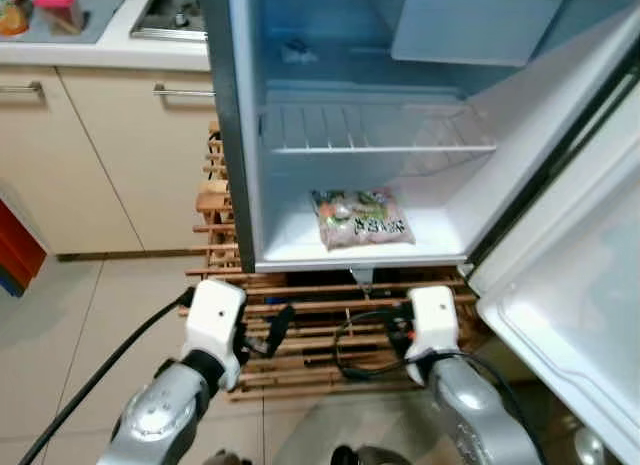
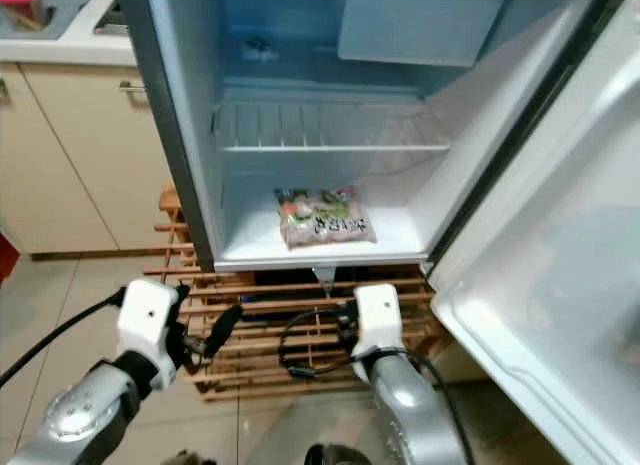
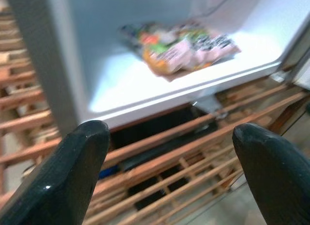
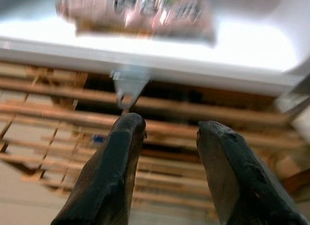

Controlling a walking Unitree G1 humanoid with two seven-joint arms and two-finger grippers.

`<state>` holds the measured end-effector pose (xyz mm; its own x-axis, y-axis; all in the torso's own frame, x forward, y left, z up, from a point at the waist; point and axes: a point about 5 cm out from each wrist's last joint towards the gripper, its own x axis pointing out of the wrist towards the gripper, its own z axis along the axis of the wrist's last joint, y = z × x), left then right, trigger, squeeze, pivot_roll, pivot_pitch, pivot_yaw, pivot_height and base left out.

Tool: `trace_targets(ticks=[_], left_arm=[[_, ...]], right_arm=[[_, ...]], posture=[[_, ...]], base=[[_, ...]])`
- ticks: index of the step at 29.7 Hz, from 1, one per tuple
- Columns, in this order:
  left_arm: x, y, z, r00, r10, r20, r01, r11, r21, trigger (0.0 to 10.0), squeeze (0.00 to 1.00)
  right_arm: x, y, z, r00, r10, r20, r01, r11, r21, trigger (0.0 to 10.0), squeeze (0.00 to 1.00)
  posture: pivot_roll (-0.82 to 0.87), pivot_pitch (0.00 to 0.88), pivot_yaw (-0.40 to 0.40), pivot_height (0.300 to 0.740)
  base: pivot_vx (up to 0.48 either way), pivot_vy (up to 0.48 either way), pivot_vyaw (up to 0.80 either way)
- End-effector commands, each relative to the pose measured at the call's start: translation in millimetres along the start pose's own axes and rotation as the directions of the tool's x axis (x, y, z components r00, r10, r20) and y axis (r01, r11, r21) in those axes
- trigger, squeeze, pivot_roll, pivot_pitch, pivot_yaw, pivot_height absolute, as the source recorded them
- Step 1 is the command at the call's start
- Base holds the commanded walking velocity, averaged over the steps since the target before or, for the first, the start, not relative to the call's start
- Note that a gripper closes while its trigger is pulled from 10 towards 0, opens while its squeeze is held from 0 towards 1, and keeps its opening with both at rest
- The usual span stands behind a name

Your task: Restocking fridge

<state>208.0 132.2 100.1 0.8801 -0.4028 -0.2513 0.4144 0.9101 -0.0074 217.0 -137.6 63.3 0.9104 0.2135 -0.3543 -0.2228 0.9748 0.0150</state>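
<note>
The fridge [image 1: 290,247] stands open on a low wooden rack. A printed food packet [image 1: 361,217] lies flat on its bottom floor, under a bare wire shelf [image 1: 370,131]. My left gripper [image 1: 275,330] hovers open below the fridge's front left corner, in front of the rack. In the left wrist view its fingers [image 3: 77,167] stand wide apart, with the packet [image 3: 179,48] ahead and higher. My right gripper [image 1: 398,330] is open too, just below the fridge's front lip. The right wrist view has the packet [image 4: 140,9] beyond the right gripper [image 4: 167,126], which holds nothing.
The fridge door [image 1: 580,285] swings open on the right, close to my right arm. The slatted wooden rack [image 1: 320,305] under the fridge holds black cables. Beige kitchen cabinets [image 1: 100,155] and a countertop with a red item [image 1: 57,0] stand to the left. Tiled floor [image 1: 60,325] lies below.
</note>
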Motion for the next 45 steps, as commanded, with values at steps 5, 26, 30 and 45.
trace_targets(ticks=[5,26,30,45], left_arm=[[9.9,0.0,2,0.999,0.008,0.037,-0.008,1.000,-0.002,10.0,0.00],[107.6,-4.9,9,0.998,-0.008,0.059,0.008,1.000,-0.003,10.0,0.00],[115.1,-8.2,14,0.997,-0.018,0.069,0.018,1.000,0.002,10.0,0.00],[145.8,-65.2,1,0.989,-0.142,-0.035,0.138,0.986,-0.098,10.0,0.00]], right_arm=[[-36.7,-11.0,2,0.996,0.058,0.067,-0.054,0.997,-0.060,10.0,0.00],[-39.9,-10.3,-16,0.993,0.111,0.050,-0.105,0.989,-0.100,10.0,0.00],[-41.2,-11.8,-23,0.994,0.107,0.039,-0.103,0.990,-0.096,10.0,0.00],[-78.8,8.6,-73,0.993,0.117,-0.028,-0.119,0.989,-0.085,10.0,0.00]], posture=[[-0.09,0.000,-0.066,0.740],[-0.19,0.047,-0.015,0.740],[-0.21,0.062,-0.004,0.740],[-0.24,0.088,-0.015,0.740]], base=[[0.000,0.000,0.00],[0.174,0.149,-0.20],[0.084,0.075,0.00],[0.000,0.000,0.00]])
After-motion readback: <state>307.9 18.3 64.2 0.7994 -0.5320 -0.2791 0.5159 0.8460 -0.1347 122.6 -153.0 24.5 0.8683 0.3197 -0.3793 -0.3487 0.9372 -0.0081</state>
